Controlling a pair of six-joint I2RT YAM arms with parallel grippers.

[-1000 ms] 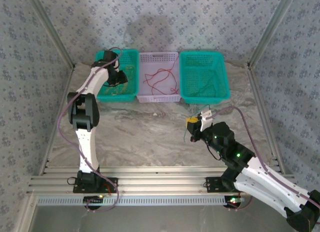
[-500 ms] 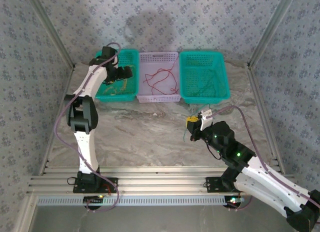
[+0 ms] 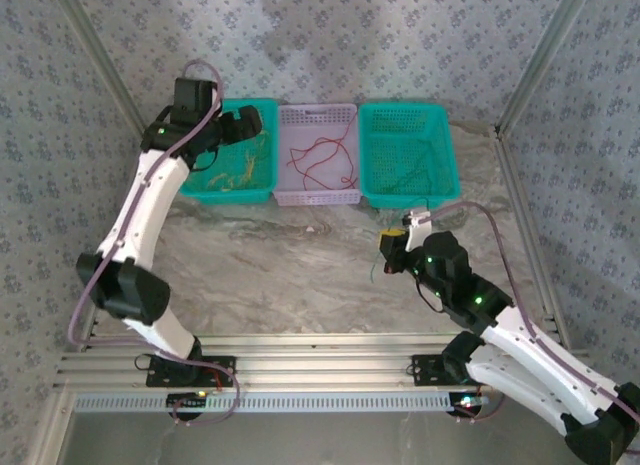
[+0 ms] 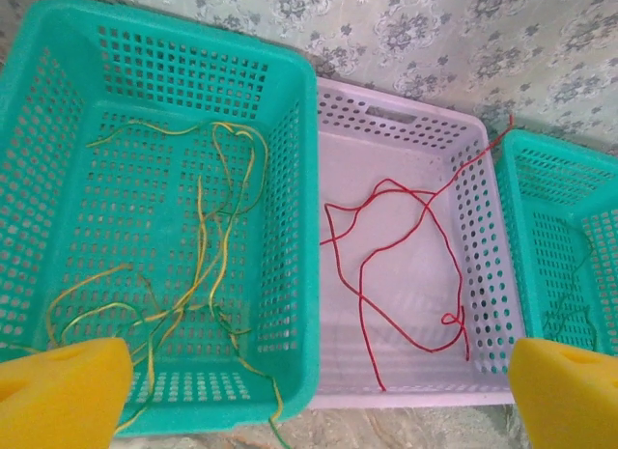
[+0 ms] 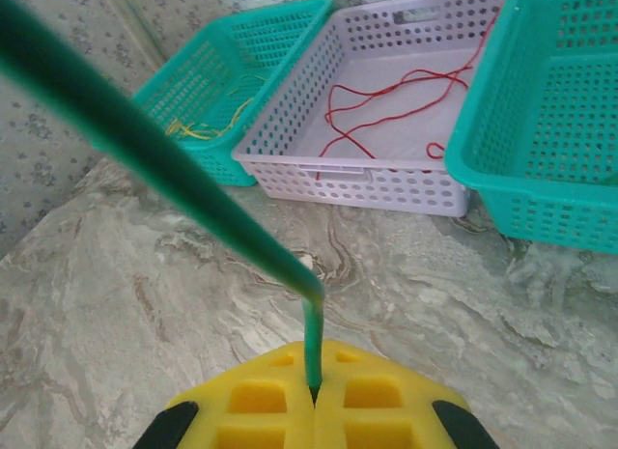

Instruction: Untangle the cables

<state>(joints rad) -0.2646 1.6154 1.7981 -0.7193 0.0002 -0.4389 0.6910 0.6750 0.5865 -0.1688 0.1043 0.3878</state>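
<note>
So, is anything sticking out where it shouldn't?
Yes. One end of the red cable climbs over the right wall of the lilac basket toward the neighbouring teal basket, instead of lying fully inside.

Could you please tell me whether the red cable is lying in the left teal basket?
No, the red cable lies in the lilac middle basket, beside the teal one.

Left teal basket [image 3: 236,197], lilac basket [image 3: 318,198], right teal basket [image 3: 410,200], table [image 3: 280,270]

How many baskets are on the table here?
3, in a row at the back: the left teal basket, the lilac basket in the middle, the right teal basket. None looks hidden.
</note>
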